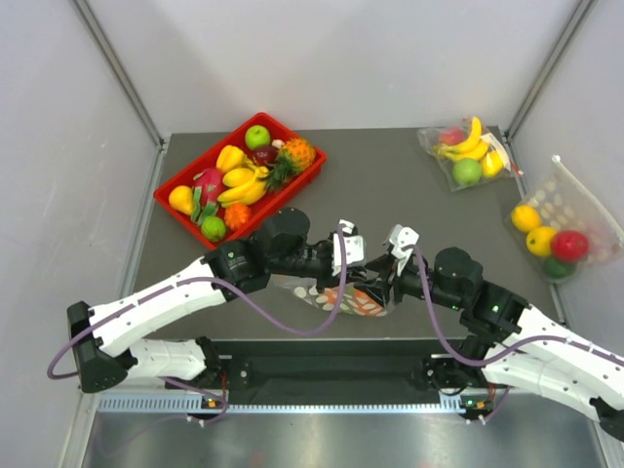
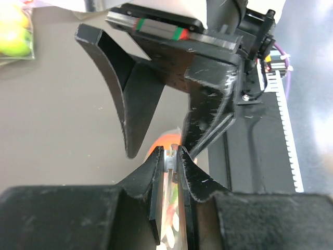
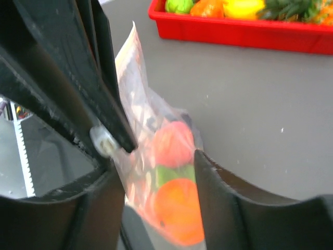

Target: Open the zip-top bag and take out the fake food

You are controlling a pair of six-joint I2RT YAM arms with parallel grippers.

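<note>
From the left wrist, the left gripper (image 2: 170, 158) has its fingers pressed together on the thin upper edge of the zip-top bag (image 2: 170, 221), a bit of white strip showing right at the tips. Facing it is the right gripper (image 2: 161, 151), its two dark fingers spread apart either side of that same spot, with the orange fruit (image 2: 165, 141) glowing just behind. From the right wrist, that gripper's fingers stand wide with the bag upright between them. The bag is still pinched at the top, with the fake food (image 3: 174, 177) stacked inside: a pinkish peach (image 3: 174, 143) on top, a green fruit (image 3: 171, 174) under it, and the orange one lowest. I cannot tell whether the open fingers touch the plastic. A red tray (image 3: 234, 32) of other fruit sits across the grey table (image 3: 260, 104), on the far side. From above, both arms meet at the near middle of the table and the bag lies under their tips. The tray is far left, a banana-and-apple bag (image 1: 466, 156) is far right, and a dotted bag of yellow and red fruit (image 1: 556, 234) is at the right edge.
</note>
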